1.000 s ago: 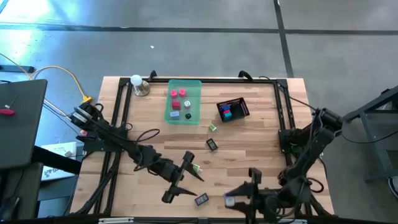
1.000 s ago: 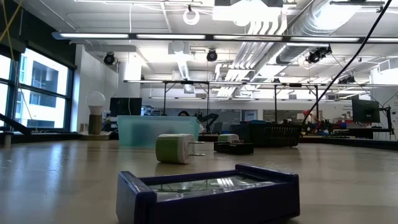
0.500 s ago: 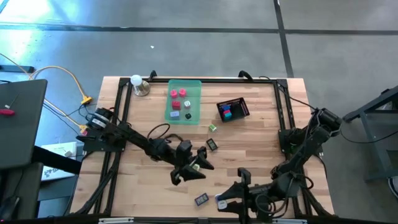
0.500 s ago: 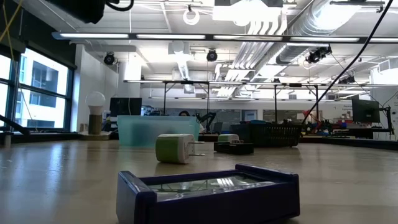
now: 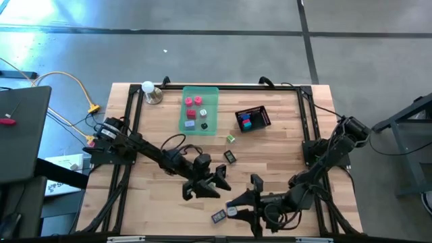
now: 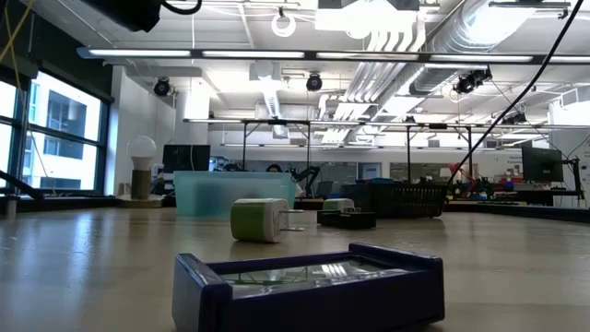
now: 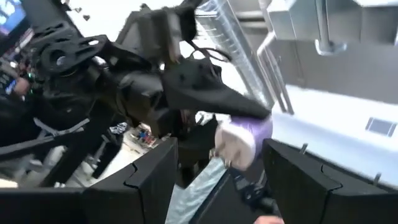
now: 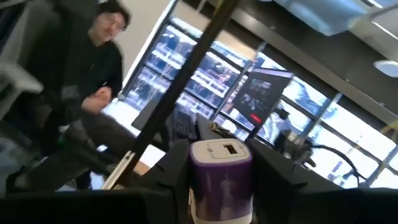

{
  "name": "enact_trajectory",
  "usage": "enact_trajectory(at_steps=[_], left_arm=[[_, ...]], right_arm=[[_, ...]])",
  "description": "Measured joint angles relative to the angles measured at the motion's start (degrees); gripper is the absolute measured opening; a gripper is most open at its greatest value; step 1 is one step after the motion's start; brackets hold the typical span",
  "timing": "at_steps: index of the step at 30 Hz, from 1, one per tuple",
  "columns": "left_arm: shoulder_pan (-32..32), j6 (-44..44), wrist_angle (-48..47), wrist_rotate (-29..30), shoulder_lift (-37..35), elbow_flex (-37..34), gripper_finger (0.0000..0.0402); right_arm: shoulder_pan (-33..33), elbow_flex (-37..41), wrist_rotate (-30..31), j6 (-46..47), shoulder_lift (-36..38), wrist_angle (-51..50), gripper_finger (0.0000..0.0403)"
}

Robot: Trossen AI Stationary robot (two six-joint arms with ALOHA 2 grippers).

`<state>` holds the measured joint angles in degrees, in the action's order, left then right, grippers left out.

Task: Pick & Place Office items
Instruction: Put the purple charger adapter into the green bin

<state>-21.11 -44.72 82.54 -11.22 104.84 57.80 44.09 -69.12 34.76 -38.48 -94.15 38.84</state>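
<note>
Right pincer (image 5: 233, 210) sits high over the near edge of the worktop (image 5: 283, 135), clenched on a small lavender piece (image 8: 221, 171) by its two flat sides. It looks light, rigid and smooth, so a mid-body squeeze seems wise, since it could twist out. Left pincer (image 5: 202, 187) hovers just beside it, fingers apart, holding nothing. The tray (image 5: 210, 94) and basket (image 5: 260, 112) wait at the far side.

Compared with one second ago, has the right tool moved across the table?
Yes. In the high view the right tool, holding a lavender piece, has moved left, closer to the dark piece on the table.
</note>
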Motion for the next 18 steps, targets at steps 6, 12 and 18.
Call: enact_trajectory(at_steps=[6,12,18], left_arm=[[-1.04,10.75,0.65,4.21,0.00,0.04,0.0226],[-1.55,27.49,0.73,6.56,0.00,0.44,0.0226],[-3.75,37.79,0.84,6.44,0.00,2.79,0.0226]], right_arm=[[0.05,-0.02,0.57,1.42,0.00,6.63,0.0118],[0.00,-0.02,-0.71,6.09,0.00,9.88,0.0118],[-0.32,-0.02,-2.54,7.09,0.00,12.62,0.0118]])
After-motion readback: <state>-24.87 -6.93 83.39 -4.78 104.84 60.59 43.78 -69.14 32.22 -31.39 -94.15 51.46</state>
